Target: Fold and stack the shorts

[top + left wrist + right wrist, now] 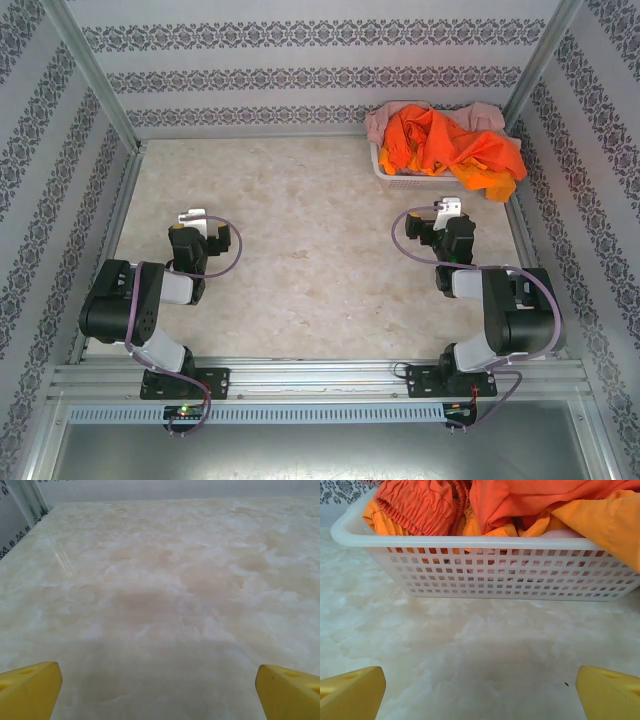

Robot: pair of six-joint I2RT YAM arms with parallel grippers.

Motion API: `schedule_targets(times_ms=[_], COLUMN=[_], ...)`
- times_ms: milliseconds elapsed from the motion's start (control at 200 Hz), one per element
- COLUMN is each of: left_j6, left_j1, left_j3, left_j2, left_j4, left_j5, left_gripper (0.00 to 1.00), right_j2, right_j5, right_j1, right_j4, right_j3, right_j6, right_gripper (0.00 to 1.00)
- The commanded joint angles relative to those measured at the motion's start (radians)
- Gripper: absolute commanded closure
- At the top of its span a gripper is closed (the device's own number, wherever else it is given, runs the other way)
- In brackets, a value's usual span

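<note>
Top external view: white perforated basket [386, 172] sits at the upper right of the frame, in the far right corner of the counter [300, 200]. Orange shorts [450, 148] are heaped in it, crumpled, rising above the rim and spilling over its right side. Pink shorts [482, 113] lie at the back of the heap, partly covered by orange cloth. I cannot tell how many orange garments there are.

Right wrist view: basket [510, 575] fills the upper half of the frame and stands flat on the counter [480, 650]. Orange shorts [415, 505] show a gathered elastic waist at upper left; paler orange cloth drapes over the rim at upper right. Pale pink shows through the wall holes.

Right gripper [450, 207] [480, 692]: jaws spread wide, nothing between them, yellow fingers [350, 692] in the bottom corners. It is low over the counter, facing the basket and apart from it.

Left gripper [193, 217] [160, 692]: jaws likewise spread wide and holding nothing, over bare counter [160, 580] at centre left of the top view, well apart from the basket.
</note>
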Motion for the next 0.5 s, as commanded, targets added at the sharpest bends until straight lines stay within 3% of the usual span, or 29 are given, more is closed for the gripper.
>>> schedule_targets(times_ms=[0,495], left_j6=[0.013,0.010], left_j1=[-0.007,-0.007], left_j3=[0.007,0.011], left_j2=[-0.001,-0.003], left_j4=[0.035,0.030], left_j5=[0.009,0.006], left_gripper=[0.00,0.00], right_j2=[-0.001,0.001], right_j5=[-0.002,-0.010], right_j1=[0.011,0.007], right_j4=[0.013,0.010], right_j3=[-0.010,-0.007], right_j6=[-0.003,0.000], right_gripper=[0.02,0.02])
